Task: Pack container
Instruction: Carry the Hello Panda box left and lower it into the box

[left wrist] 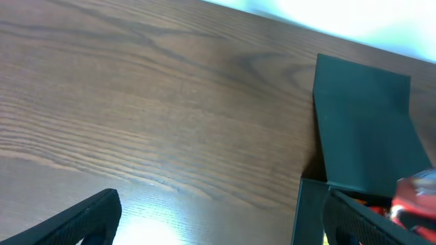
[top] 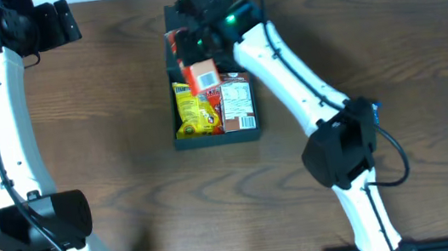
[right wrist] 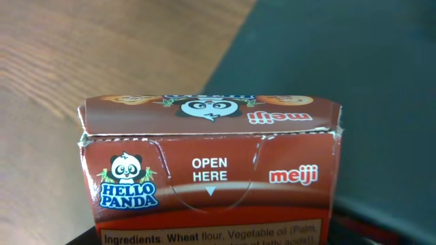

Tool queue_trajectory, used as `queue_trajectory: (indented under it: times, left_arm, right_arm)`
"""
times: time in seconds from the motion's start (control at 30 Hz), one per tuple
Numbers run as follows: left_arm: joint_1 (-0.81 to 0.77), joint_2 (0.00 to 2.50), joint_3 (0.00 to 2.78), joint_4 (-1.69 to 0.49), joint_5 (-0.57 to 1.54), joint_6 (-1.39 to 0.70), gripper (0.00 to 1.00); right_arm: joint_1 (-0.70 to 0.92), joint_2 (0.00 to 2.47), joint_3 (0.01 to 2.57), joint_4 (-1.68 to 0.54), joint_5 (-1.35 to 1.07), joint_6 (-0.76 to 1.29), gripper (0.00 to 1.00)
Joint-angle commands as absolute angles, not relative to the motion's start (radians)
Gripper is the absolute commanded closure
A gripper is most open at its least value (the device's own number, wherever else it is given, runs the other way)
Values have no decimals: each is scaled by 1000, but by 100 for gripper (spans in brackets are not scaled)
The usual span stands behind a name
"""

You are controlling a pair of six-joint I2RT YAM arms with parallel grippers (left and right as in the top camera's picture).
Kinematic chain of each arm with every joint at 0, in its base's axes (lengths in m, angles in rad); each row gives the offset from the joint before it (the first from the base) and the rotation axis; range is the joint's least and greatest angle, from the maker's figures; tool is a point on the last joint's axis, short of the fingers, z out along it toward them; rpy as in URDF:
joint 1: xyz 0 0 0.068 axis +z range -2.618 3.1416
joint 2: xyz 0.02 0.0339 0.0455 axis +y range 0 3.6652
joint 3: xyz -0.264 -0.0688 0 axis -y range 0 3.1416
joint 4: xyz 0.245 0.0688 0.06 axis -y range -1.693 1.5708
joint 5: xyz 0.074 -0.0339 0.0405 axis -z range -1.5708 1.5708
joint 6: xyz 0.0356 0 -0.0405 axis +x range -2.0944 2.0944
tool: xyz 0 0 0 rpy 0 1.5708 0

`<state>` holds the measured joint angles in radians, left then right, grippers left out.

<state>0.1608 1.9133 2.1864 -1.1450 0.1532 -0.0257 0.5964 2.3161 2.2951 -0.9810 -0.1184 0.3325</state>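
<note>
"Dark green cardboard: one container (top: pixel 217 140) on the wooden counter (top: pixel 120 112), lid flap (left wrist: pixel 361 122) standing open at its far end!"

"Count the snacks for me."

"Four at the container. One yellow packet, one red packet and one brown pack (top: pixel 237 102) with a white nutrition label lie side by side inside, and one Hello Panda carton (right wrist: pixel 211 170) is up in the air."

"Who has it?"

"Right fingers (top: pixel 198 53), one pair, closed on that carton (the grip itself is hidden in the wrist view, where the carton fills the frame). It hangs over the far half of the container, above the three packed items."

"And the other pair?"

"Left fingers (left wrist: pixel 88 218) are spread wide, holding nothing and touching nothing, over bare counter."

"Where's the container from there?"

"Off to their right, well apart in the overhead view. The wrist camera catches just the flap and a corner of the box past the right-hand finger."
</note>
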Motion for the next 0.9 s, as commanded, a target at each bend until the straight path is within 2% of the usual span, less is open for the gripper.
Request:
queue_trajectory:
  times: [0.0, 0.17, 0.4, 0.87]
  left_arm:
    - [163, 1925, 2187, -1151, 146, -22, 5]
    - [163, 1925, 2187, -1153, 146, -22, 5]
    - [163, 1925, 2187, -1156, 146, -23, 5]
    - [163, 1925, 2187, -1156, 147, -23, 5]
  right_arm:
    - [651, 2297, 2298, -991, -52, 397, 52]
    - [708, 2304, 2292, -999, -6, 421, 52]
    - [738, 2342, 2291, -1068, 110, 570, 53]
    - [733, 2374, 2290, -1125, 110, 684, 53]
